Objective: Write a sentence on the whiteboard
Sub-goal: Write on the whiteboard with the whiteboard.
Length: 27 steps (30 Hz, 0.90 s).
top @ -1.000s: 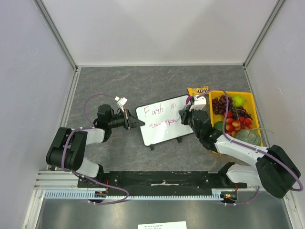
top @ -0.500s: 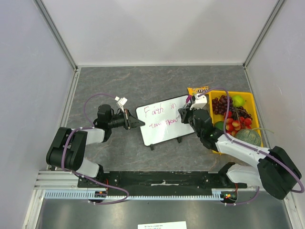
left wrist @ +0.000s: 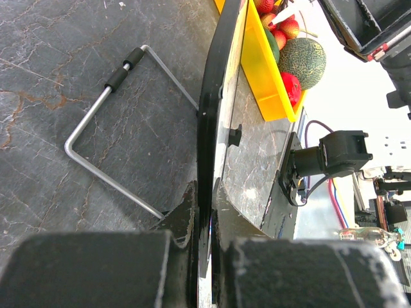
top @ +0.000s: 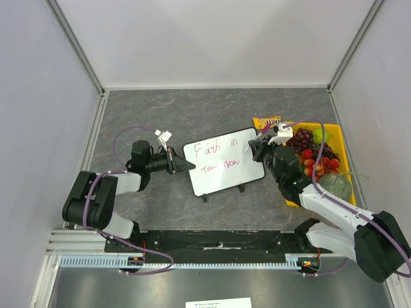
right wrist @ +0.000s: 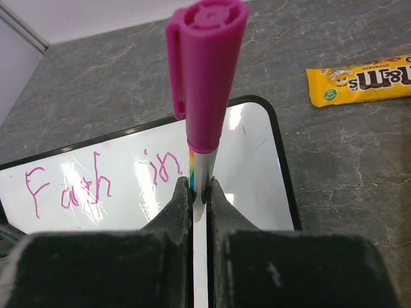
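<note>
Right fingers shifted right along whiteboard, wrist view shows marker

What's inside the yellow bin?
In the yellow bin: dark grapes, a green apple, red fruits and a netted melon. The right arm covers its near-left corner, hiding whatever lies there.

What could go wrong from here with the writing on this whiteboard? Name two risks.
1. The left gripper pinches the whiteboard only at its left edge, so pressure from the marker near the right edge might tip or swing the board.
2. The right gripper sits close to the pink lettering and could smear it.
</note>
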Tool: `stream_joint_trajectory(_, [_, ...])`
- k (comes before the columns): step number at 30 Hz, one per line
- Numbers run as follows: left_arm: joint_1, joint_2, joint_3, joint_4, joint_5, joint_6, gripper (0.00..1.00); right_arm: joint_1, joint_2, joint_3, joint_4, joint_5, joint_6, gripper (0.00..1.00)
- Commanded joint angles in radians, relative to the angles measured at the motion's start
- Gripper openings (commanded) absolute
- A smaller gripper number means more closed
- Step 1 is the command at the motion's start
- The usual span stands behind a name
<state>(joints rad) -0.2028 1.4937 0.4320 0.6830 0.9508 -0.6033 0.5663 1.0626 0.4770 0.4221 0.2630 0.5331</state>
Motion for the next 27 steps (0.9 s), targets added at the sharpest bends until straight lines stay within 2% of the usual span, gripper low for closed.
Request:
stream_joint_trajectory(1, [0.006,0.017,-0.006,-0.056,-0.067,0.080,0.02,-0.014,0.011,-0.014,0.020,-0.013,-0.004,0.00])
stream_joint_trajectory(13, [0.005,0.023,-0.003,-0.056,-0.064,0.079,0.02,-0.013,0.065,-0.023,0.099,-0.071,-0.004,0.00])
stream_joint_trajectory(27, [0.006,0.023,-0.003,-0.057,-0.063,0.079,0.02,-0.013,0.128,-0.023,0.116,-0.080,0.008,0.00])
